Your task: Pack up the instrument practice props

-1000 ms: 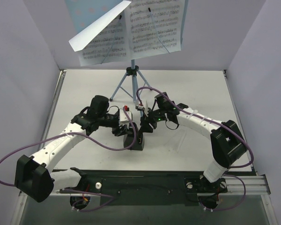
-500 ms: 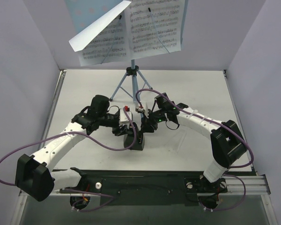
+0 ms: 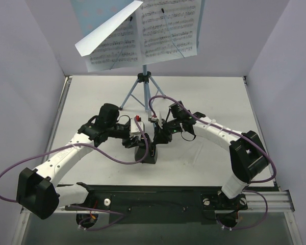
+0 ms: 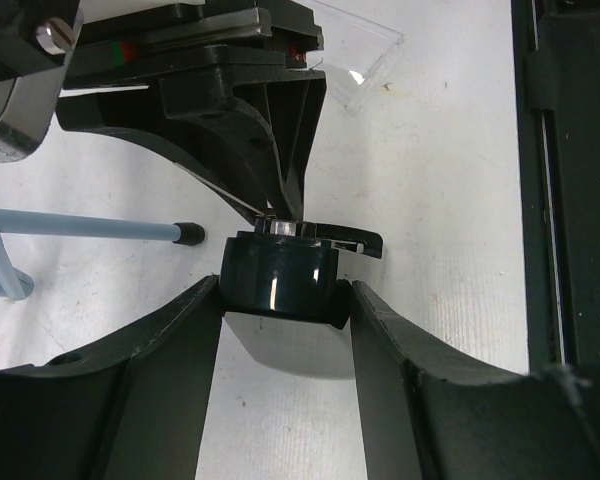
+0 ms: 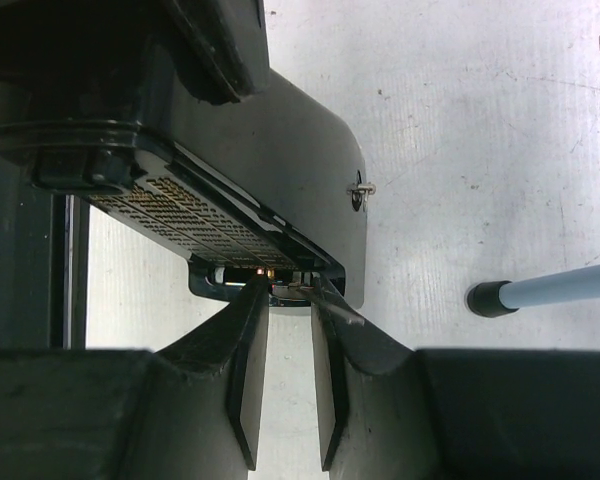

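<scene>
The small dark metronome [image 3: 147, 153] stands on the table in front of the tripod. My left gripper [image 4: 285, 300] is shut on it, one finger pressed against each side of the metronome [image 4: 280, 280]. My right gripper [image 5: 290, 290] has its fingertips pinched together on a small metal pendulum piece at the end of the metronome [image 5: 230, 200]. In the top view the right gripper [image 3: 154, 139] meets it from the right. The light-blue music stand [image 3: 144, 87] rises behind, with white sheet-music pages [image 3: 168, 30] on it and one page [image 3: 107, 30] folded outward.
A tripod leg [image 4: 90, 230] with a black foot [image 5: 495, 297] reaches close to both grippers. A clear plastic piece [image 3: 196, 153] lies right of the metronome. A black rail [image 3: 168, 201] runs along the near edge, and grey walls enclose the table.
My right gripper's jaws have closed onto the metronome's pendulum piece. The left arm and the metronome have stayed put.
</scene>
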You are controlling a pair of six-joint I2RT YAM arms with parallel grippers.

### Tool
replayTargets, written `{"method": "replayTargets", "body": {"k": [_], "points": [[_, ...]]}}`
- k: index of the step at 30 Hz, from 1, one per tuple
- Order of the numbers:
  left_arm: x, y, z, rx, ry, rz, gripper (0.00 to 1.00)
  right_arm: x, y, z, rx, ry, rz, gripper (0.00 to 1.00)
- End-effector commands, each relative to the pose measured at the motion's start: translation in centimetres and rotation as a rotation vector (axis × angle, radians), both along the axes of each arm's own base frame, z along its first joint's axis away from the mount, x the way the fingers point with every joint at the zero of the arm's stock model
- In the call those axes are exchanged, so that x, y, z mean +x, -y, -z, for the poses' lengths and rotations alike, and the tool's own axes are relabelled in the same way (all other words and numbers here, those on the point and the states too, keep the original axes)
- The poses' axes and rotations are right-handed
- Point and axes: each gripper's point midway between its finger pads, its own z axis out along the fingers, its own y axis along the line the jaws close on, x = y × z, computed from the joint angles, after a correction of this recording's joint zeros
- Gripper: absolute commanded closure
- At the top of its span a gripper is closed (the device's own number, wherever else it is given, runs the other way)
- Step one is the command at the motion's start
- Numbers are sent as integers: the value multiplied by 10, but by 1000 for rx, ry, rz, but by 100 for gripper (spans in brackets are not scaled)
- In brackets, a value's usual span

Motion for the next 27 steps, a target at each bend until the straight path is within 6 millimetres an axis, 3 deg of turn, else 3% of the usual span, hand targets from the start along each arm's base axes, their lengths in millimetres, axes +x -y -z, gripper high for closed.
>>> {"method": "replayTargets", "body": {"k": [1,19,27], "points": [[-4,-6,19,67,-23,9,100,-6,1,-12,45,-5,-41,90],[2,2,16,63,48,45,100,-6,-18,-20,87,-3,-90,91],[2,1,18,70,67,39,100,-6,-13,-20,72,-6,-87,89]]}}
